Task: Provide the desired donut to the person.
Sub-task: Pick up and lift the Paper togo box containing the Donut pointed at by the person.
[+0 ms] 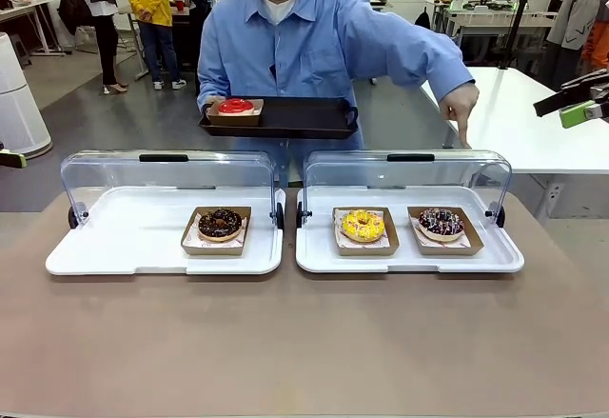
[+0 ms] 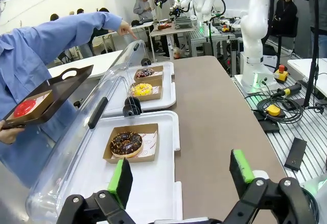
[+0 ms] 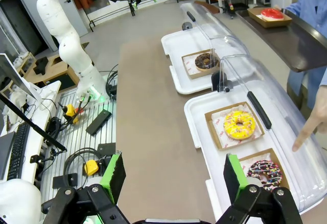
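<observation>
**Now, four donuts and one pointing finger**

We count four donuts, each in its own brown card tray. Three lie on the table in two white trays with clear lids tipped open at the back. The left white tray holds one: a chocolate donut with pale flecks. The right white tray holds two side by side: a yellow donut, and to its right a dark sprinkled donut. The fourth, a red donut, sits at one end of a black tray that the person holds at the far side of the table with one hand.

The person's other hand points a finger down just behind the raised lid of the right white tray, at its outer end. Of the three donuts on the table, the sprinkled one lies nearest that finger. It has dark icing dotted with sprinkles of many colours and rests flat in its card tray, apart from the yellow one.

We see two grippers, both with fingers spread wide and nothing between them. The left gripper hovers off the outer end of the left white tray. The right gripper hovers off the outer end of the right white tray, beside the sprinkled donut.
</observation>
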Controlling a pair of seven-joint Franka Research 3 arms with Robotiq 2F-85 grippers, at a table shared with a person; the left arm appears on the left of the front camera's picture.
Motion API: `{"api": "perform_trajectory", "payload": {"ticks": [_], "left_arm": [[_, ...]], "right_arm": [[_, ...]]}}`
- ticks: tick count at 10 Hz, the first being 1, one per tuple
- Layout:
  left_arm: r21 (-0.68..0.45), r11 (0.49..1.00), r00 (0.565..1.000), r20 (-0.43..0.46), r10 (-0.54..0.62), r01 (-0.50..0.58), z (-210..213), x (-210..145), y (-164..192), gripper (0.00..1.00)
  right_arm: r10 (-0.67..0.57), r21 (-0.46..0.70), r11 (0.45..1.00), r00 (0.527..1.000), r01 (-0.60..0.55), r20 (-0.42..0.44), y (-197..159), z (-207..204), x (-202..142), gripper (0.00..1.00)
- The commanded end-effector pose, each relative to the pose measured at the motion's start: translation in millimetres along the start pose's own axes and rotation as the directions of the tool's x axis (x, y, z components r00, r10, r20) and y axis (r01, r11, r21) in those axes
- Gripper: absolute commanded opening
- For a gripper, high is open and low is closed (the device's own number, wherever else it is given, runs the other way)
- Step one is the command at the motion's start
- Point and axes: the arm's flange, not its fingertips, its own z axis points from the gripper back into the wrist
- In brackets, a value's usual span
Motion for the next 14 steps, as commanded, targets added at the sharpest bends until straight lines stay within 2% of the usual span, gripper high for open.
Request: {"api": "perform_trajectory", "payload": {"ticks": [1, 2, 3, 4, 6, 8, 9, 11, 14], "left_arm": [[0.024, 1.0, 1.0, 0.007, 0.013, -0.013, -0.4, 0.7, 0.4, 1.0], [0.024, 1.0, 1.0, 0.007, 0.013, -0.013, -0.4, 0.7, 0.4, 1.0], [0.024, 1.0, 1.0, 0.007, 0.013, -0.013, -0.4, 0.7, 0.4, 1.0], [0.024, 1.0, 1.0, 0.007, 0.013, -0.013, -0.4, 0.7, 0.4, 1.0], [0.024, 1.0, 1.0, 0.007, 0.013, -0.013, -0.4, 0.7, 0.4, 1.0], [0.024, 1.0, 1.0, 0.007, 0.013, -0.013, -0.4, 0.7, 0.4, 1.0], [0.024, 1.0, 1.0, 0.007, 0.013, -0.013, -0.4, 0.7, 0.4, 1.0], [0.024, 1.0, 1.0, 0.007, 0.013, -0.013, -0.4, 0.7, 0.4, 1.0], [0.024, 1.0, 1.0, 0.007, 0.013, -0.013, -0.4, 0.7, 0.4, 1.0]], "right_arm": [[0.005, 0.004, 1.0, 1.0, -0.005, 0.007, 0.3, -1.3, 0.8, 1.0], [0.0, 0.0, 1.0, 1.0, 0.0, 0.0, 0.0, 0.0, 0.0, 1.0], [0.047, -0.04, 0.998, 0.994, -0.052, -0.103, -1.7, -4.5, 12.6, 1.0], [0.096, -0.062, 0.991, 0.961, -0.116, -0.26, -2.7, -12.9, 23.4, 1.0], [0.139, -0.111, 0.971, 0.875, -0.213, -0.465, -0.1, -41.0, 33.8, 1.0], [0.195, -0.054, 0.957, 0.768, -0.286, -0.61, 4.6, -78.0, 29.1, 1.0], [0.206, -0.018, 0.957, 0.722, -0.29, -0.661, 5.4, -97.5, 22.1, 1.0], [0.192, -0.019, 0.952, 0.644, -0.306, -0.74, -6.2, -128.7, 7.8, 1.0], [0.155, -0.014, 0.967, 0.63, -0.255, -0.761, -26.5, -160.3, -17.6, 1.0]]}}
